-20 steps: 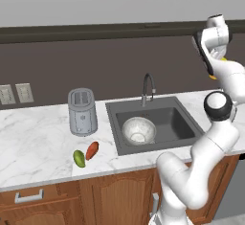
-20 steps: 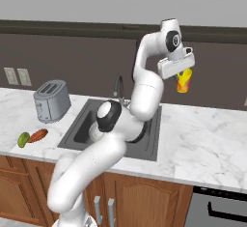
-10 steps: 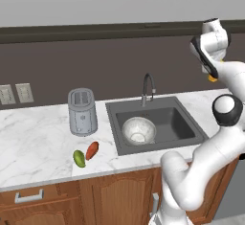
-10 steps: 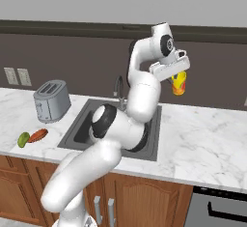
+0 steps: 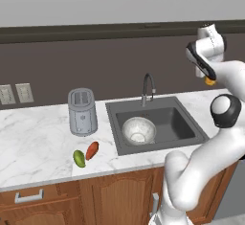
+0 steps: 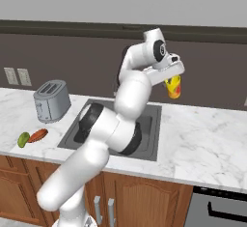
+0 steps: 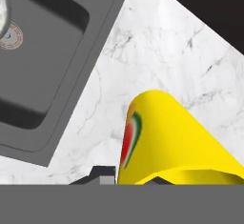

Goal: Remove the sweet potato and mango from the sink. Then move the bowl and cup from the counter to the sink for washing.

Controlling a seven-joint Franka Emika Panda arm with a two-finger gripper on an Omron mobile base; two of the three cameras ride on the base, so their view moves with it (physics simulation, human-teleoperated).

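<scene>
Your yellow cup (image 6: pixel 173 87) hangs high in the air, pinched in the gripper (image 6: pixel 170 78), whose jaws are pressed tight on its rim; the red mark on its side shows in the hand view (image 7: pixel 129 139); it sits above the marble counter (image 6: pixel 202 139) just to the right of the sink (image 5: pixel 184 123), not over the basin. That is the relation your next move turns on: the basin lies down and to the robot's left of the cup; in the hand view its dark corner (image 7: pixel 52 61) is off to the upper left, so you likely need to carry leftward before lowering. The stone-like bowl (image 5: pixel 139 130) already rests in the left half of the sink, by the faucet (image 5: pixel 147 87); aim for the free right half. The sweet potato (image 5: pixel 92 150) and mango (image 5: pixel 79 158) lie touching on the counter, in front of the toaster (image 5: pixel 82 111).
</scene>
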